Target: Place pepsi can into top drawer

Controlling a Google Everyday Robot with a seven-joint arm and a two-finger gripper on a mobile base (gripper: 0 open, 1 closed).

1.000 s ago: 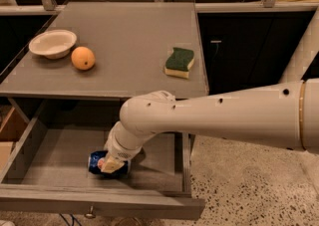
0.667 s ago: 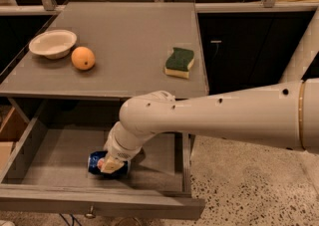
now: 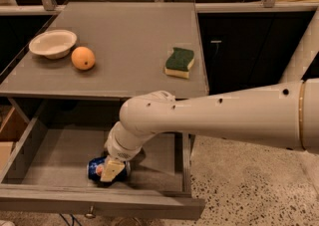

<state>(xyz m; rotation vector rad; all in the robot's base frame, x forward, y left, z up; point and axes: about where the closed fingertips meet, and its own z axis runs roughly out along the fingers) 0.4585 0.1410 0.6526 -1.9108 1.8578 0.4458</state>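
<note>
Camera view shows my arm reaching past the front of the tabletop (image 3: 124, 36) and down into the open top drawer (image 3: 99, 204). My pincer (image 3: 112, 172) is low at the front of it, right on the pepsi can (image 3: 94, 168). The can lies on the grey drawer floor, near the front panel and about midway across. It looks tipped onto its side, though my wrist covers much of it. My pincer is not clamped on the can but already slack around it.

I judge the can to be light and thin-walled. Its painted metal is slick, so a hard squeeze would dent it and a loose one would let it slide. The best hold is across the round body at mid-height, clear of the silver ends. On its side it may roll as I let go, but the drawer walls should keep it in.

A bowl (image 3: 52, 43), an orange (image 3: 82, 57) and a sponge (image 3: 179, 62) sit on the tabletop above, well apart from my work.
</note>
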